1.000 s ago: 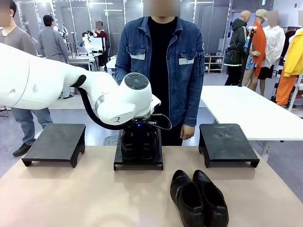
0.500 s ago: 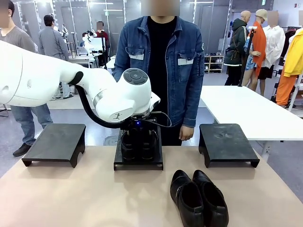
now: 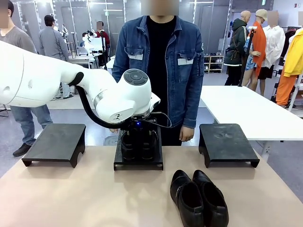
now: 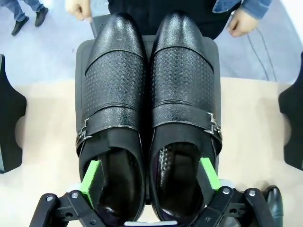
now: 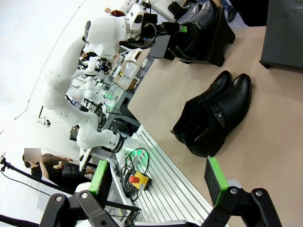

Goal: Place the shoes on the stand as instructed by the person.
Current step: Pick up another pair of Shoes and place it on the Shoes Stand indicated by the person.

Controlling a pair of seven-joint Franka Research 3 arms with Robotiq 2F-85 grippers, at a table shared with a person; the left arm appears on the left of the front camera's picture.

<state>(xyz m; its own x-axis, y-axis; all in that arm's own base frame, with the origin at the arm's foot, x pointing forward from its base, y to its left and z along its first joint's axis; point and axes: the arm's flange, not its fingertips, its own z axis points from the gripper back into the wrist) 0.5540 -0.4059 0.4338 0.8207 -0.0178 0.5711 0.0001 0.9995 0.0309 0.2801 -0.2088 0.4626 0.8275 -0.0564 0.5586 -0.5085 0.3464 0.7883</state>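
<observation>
One pair of glossy black shoes (image 3: 138, 144) stands on the middle black stand (image 3: 138, 165), toes toward the person (image 3: 161, 56) in the denim jacket. My left gripper (image 3: 138, 130) hangs straight over that pair. In the left wrist view the shoes (image 4: 147, 80) sit side by side, and my left gripper (image 4: 149, 175) is open, one green pad down in each shoe's opening near its outer wall. The second pair (image 3: 199, 198) lies on the table at the front right. My right gripper (image 5: 156, 165) is open and empty, far back from that pair (image 5: 213, 118).
Two more black stands sit on the table's far side, one at the left (image 3: 56, 142) and one at the right (image 3: 227, 142). The person's hands (image 4: 241, 21) hang just behind the middle stand. A white table (image 3: 246, 109) stands behind on the right.
My left wrist has lifted slightly over the middle stand. The shoes on the stand and the pair on the table have not moved.
</observation>
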